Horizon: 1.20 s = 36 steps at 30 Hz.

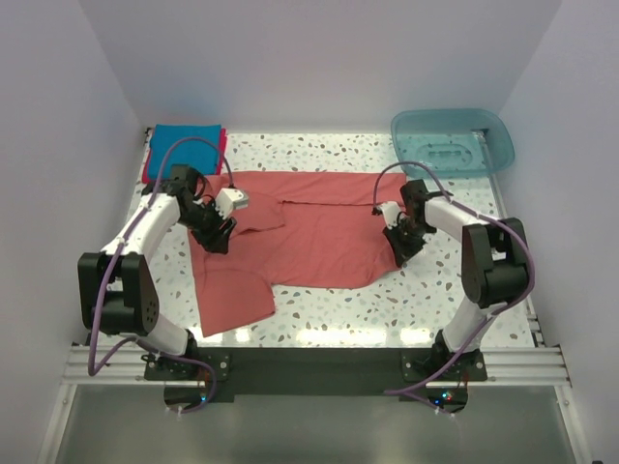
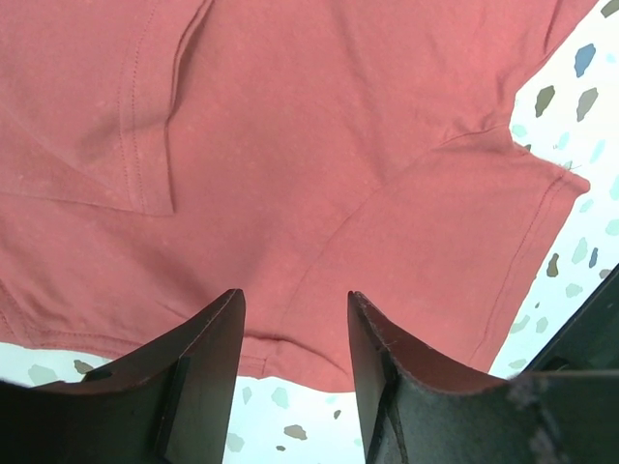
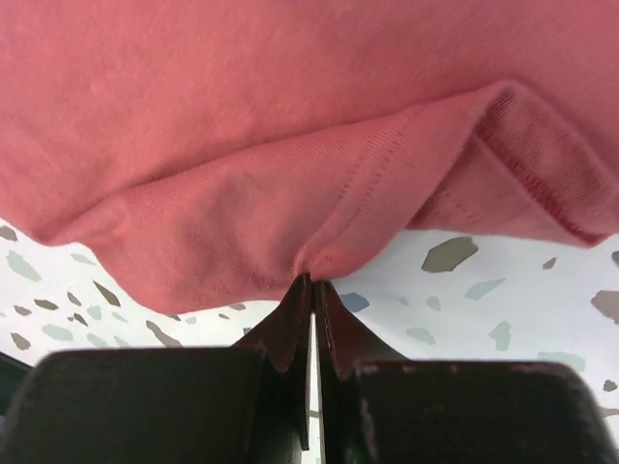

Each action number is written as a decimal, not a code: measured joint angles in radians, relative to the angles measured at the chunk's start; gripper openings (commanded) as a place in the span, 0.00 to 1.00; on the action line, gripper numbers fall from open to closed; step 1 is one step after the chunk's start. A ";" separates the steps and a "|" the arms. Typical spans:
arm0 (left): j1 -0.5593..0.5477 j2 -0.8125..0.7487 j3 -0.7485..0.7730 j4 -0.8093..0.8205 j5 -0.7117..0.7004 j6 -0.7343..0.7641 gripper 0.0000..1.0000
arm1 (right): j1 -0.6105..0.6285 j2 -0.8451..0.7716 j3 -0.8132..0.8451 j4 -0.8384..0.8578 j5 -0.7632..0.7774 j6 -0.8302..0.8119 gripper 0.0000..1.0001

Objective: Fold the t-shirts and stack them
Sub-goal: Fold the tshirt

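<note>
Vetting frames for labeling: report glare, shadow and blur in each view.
Top view: white glare bands on the table along its near edge; otherwise evenly lit and sharp. Left wrist: red shirt crisp down to the stitching, the open left claw dark and soft. Right wrist: right claw shut on the shirt's edge, nearly black; cloth weave sharp.

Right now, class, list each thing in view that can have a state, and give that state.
salmon-red t-shirt: spread out, not yet folded.
blue t-shirt: folded, lying on the crimson-pink one.
crimson-pink t-shirt: under the blue one, only edges showing.
teal tub: nothing seen in it.
left gripper: open, over the salmon-red t-shirt's edge.
right gripper: shut on the salmon-red t-shirt's edge.
</note>
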 measured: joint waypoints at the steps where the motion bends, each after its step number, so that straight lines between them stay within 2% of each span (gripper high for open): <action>1: 0.000 -0.001 -0.003 0.000 -0.002 0.002 0.50 | 0.000 -0.013 -0.011 -0.003 0.003 -0.004 0.00; 6: 0.007 -0.016 -0.017 -0.013 -0.009 0.053 0.48 | -0.001 -0.141 -0.069 -0.105 0.061 -0.043 0.00; 8: 0.009 -0.031 -0.033 -0.027 -0.013 0.086 0.49 | -0.001 -0.206 -0.069 -0.156 0.084 -0.056 0.43; 9: 0.010 -0.039 -0.043 -0.034 -0.015 0.106 0.50 | -0.001 -0.232 -0.067 -0.182 0.095 -0.063 0.59; 10: 0.010 -0.045 -0.051 -0.044 -0.016 0.126 0.51 | -0.001 -0.250 -0.062 -0.207 0.105 -0.074 0.69; 11: 0.010 -0.050 -0.058 -0.056 -0.017 0.145 0.51 | -0.001 -0.257 -0.055 -0.233 0.111 -0.089 0.72; 16: 0.011 -0.083 -0.101 -0.108 -0.016 0.263 0.50 | -0.001 -0.287 -0.049 -0.283 0.125 -0.187 0.63; 22: 0.011 -0.094 -0.134 -0.193 -0.013 0.399 0.48 | 0.019 -0.339 -0.074 -0.262 0.089 -0.312 0.53; 28: 0.011 -0.094 -0.159 -0.212 -0.015 0.438 0.47 | 0.108 -0.338 -0.182 -0.183 0.074 -0.384 0.52; 36: 0.011 -0.103 -0.191 -0.211 -0.018 0.444 0.52 | 0.161 -0.323 -0.266 -0.087 0.083 -0.437 0.50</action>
